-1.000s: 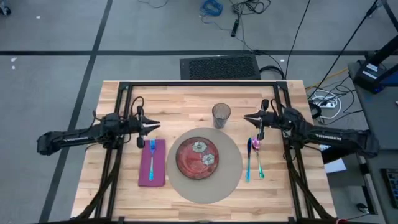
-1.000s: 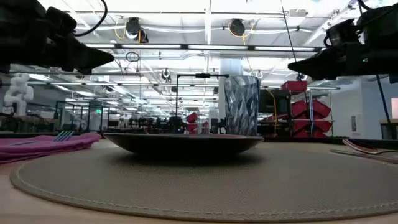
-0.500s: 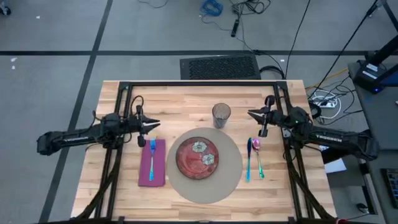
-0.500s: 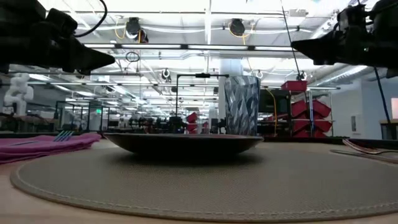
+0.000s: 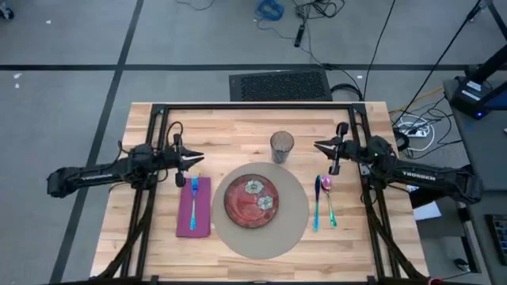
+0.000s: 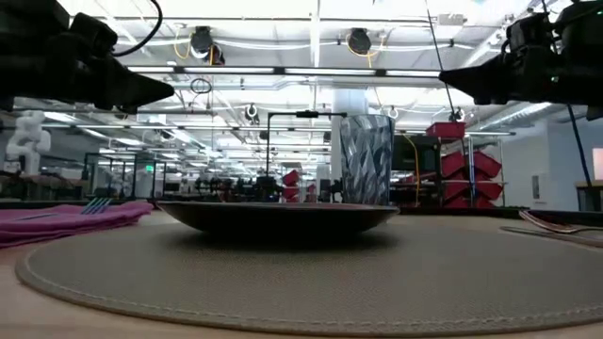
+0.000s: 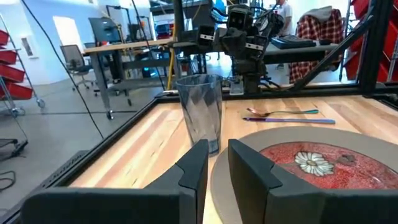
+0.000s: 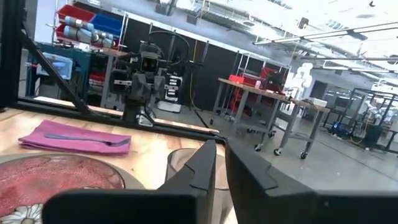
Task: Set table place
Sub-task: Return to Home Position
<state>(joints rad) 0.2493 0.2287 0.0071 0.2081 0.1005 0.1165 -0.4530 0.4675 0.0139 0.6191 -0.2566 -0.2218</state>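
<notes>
Placement looks finished, judging by how everything lies on the counter (image 5: 238, 131). Nearest the front edge sits a round mat (image 5: 261, 247), and a red plate (image 5: 236, 207) rests in its middle (the mat marks the diner's spot, so the plate belongs there). Left of the mat lies a purple napkin (image 5: 204, 220) with a blue fork (image 5: 193, 196) lengthwise on top. Right of the mat, a spoon (image 5: 329, 196) and a second blue utensil (image 5: 316, 207) lie side by side on the bare wood, handles toward the front, as a diner would reach for them. Farther back, just off the mat's far rim, a clear cup (image 5: 282, 146) stands upright. Roughly level with it, the left pincer (image 5: 194, 160) hovers just beyond the napkin's far end and the right pincer (image 5: 319, 146) just beyond the spoon's, both pointing inward at the cup and apart from it. Each shows only a narrow slit between its fingers, holding and touching nothing. That empty, raised pose suits parking; I judge little is left to do.
</notes>
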